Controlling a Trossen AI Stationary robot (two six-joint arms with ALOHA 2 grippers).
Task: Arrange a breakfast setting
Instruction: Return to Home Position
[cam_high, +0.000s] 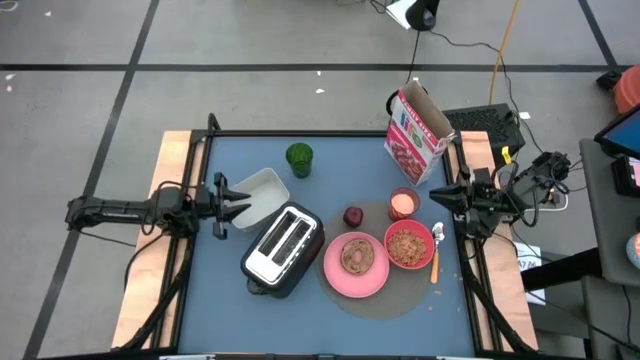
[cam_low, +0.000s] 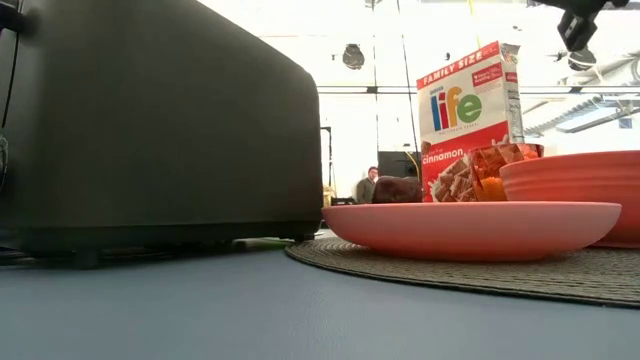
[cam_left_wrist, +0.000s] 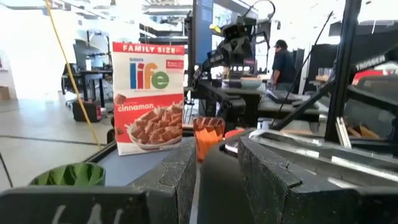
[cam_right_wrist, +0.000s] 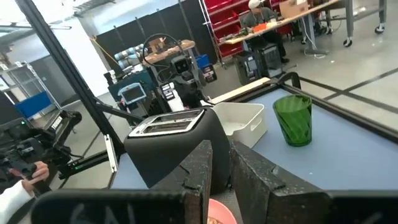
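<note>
Smooth round pink plate (cam_high: 335, 278) carrying a browned bagel (cam_high: 356, 256), glossy red bowl (cam_high: 388, 240) just right, orange-handled spoon (cam_high: 435, 258) beyond, dark apple (cam_high: 353, 216) and pink cup (cam_high: 403, 204) behind, left tool (cam_high: 245, 201) far left, spread empty, right tool (cam_high: 436, 197) right-rear, narrowly parted.

The table (cam_high: 220, 300) has a blue top with a wooden strip down its left edge and its right edge. A silver-and-black toaster (cam_high: 283, 249) lies near the middle of the table. A white container (cam_high: 262, 192) sits just behind it, closer to the left edge. A green cup (cam_high: 299, 158) stands near the far edge. A cereal box (cam_high: 418, 135) stands at the far right corner. A round woven mat (cam_high: 385, 302) lies between the toaster and the right edge.
</note>
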